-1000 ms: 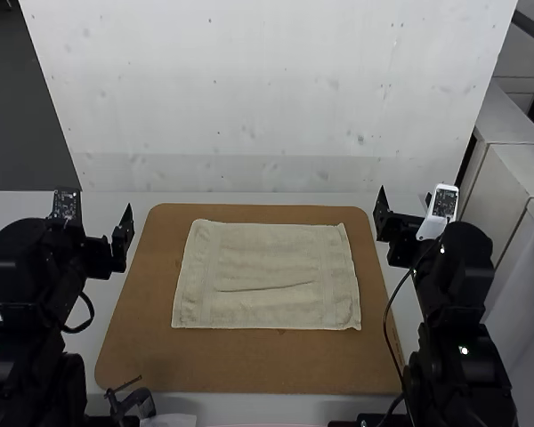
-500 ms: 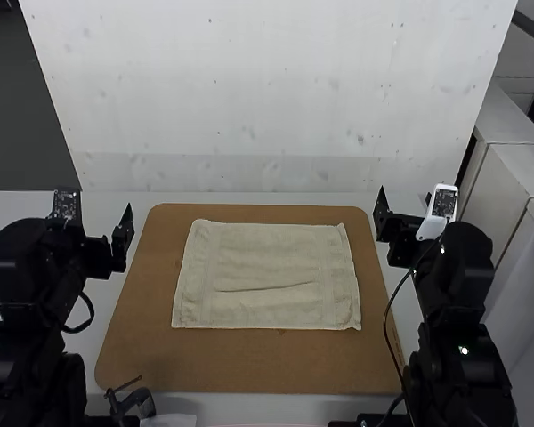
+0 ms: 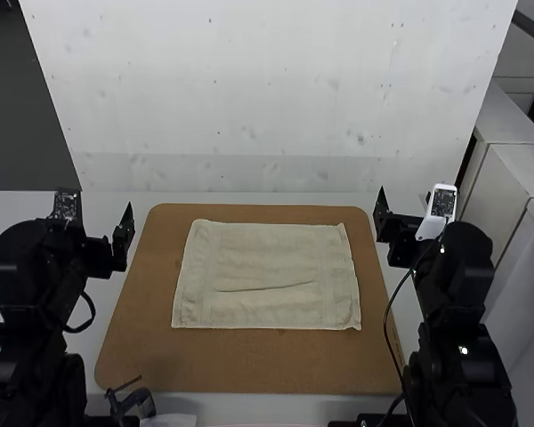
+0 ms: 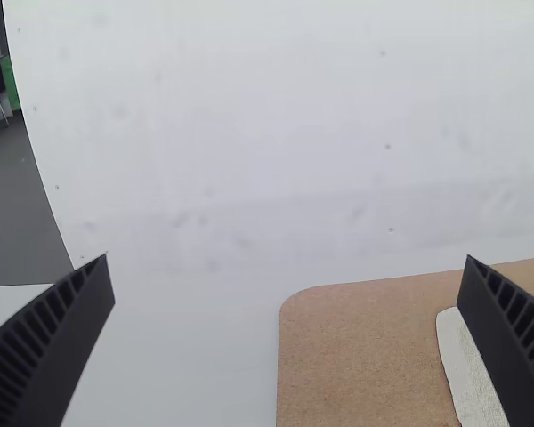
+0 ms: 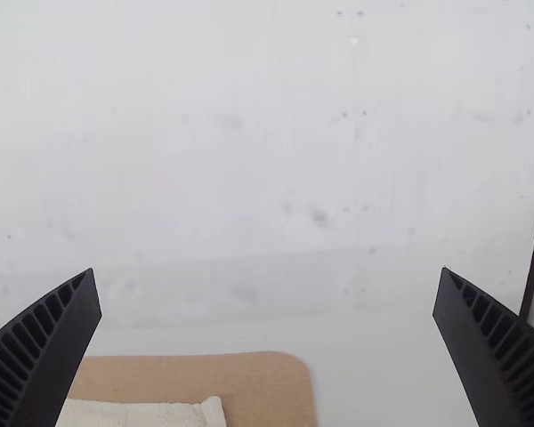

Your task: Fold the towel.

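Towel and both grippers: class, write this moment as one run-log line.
towel: flat, creased, on brown board | left gripper: open, empty | right gripper: open, empty

The towel lay spread on the board, closer to its far edge than its near one. The board lay on the table, between the left gripper, near its far left corner, and the right gripper, near its far right corner.
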You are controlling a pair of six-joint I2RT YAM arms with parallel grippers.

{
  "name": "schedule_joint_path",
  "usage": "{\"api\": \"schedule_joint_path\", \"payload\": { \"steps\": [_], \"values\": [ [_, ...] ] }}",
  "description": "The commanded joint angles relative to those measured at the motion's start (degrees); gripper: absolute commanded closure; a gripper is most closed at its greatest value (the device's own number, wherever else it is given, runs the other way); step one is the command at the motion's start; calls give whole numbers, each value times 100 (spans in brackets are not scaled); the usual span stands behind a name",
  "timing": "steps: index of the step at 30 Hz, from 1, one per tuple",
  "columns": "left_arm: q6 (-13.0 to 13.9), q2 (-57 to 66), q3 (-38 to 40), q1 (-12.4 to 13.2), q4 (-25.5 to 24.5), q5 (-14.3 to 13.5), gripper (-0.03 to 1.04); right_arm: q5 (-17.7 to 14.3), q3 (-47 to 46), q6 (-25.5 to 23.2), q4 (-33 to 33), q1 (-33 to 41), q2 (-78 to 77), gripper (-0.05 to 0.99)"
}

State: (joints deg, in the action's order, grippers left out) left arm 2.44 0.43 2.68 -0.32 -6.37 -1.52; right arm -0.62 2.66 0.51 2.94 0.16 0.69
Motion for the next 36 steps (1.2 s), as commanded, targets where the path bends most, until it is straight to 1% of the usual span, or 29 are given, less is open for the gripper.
{"api": "schedule_joint_path", "payload": {
  "steps": [1, 3, 4, 5, 7, 8, 9, 11, 13, 14, 15, 17, 19, 21, 27, 31, 35, 36],
  "values": [
    [-94, 10, -4, 23, 48, 73, 2, 124, -55, 19, 14, 89, 19, -2],
    [-156, 19, -4, 32, 57, 64, 3, 124, -55, 1, 14, 142, 28, -2],
    [-217, 19, -4, 32, 110, 38, 3, 115, -55, -7, 58, 159, 28, -2],
    [-217, 19, 22, 32, 180, 29, 3, 124, -72, 10, 119, 168, 28, -2],
    [-42, -7, 137, 23, 198, 29, 3, 80, -63, 63, 137, 230, -34, -2],
    [-42, -43, 224, 23, 189, 20, 3, 106, -37, 98, 137, 247, -42, -2],
    [-42, -69, 330, 23, 92, 20, 3, 159, 16, 107, 93, 256, -51, -3],
    [-50, 19, 523, 23, -242, 20, 3, 203, 235, 107, -259, 265, -16, -3],
    [-68, 450, 805, 23, -585, 38, 3, 238, 534, 116, -522, 291, 274, -3],
    [-94, 827, 972, -12, -708, 90, 2, 282, 728, 107, -733, 282, 511, -3],
    [-156, 1179, 1147, -56, -795, 196, 2, 282, 868, 107, -813, 282, 775, -3],
    [-252, 1865, 1429, -162, -839, 196, 3, 238, 1062, 98, -830, 291, 1214, -3],
    [-235, 2506, 1710, -241, -910, 257, 3, 247, 1185, 89, -786, 291, 1663, -3],
    [-217, 2972, 1903, -311, -927, 249, 3, 256, 1281, 54, -751, 291, 2111, -3],
    [-226, 4607, 2545, -346, -919, 275, 3, 247, 1853, 28, -672, 511, 4238, -2],
    [-217, 5626, 2905, -460, -804, 249, 2, 141, 2336, 37, -496, 572, 5662, -3],
    [-252, 6277, 3265, -452, -716, 240, 2, 62, 2775, 45, 145, 590, 7050, -3],
    [-296, 6338, 3318, -452, -690, 222, 2, 71, 2942, 45, 154, 590, 7428, -3]
  ]
}}
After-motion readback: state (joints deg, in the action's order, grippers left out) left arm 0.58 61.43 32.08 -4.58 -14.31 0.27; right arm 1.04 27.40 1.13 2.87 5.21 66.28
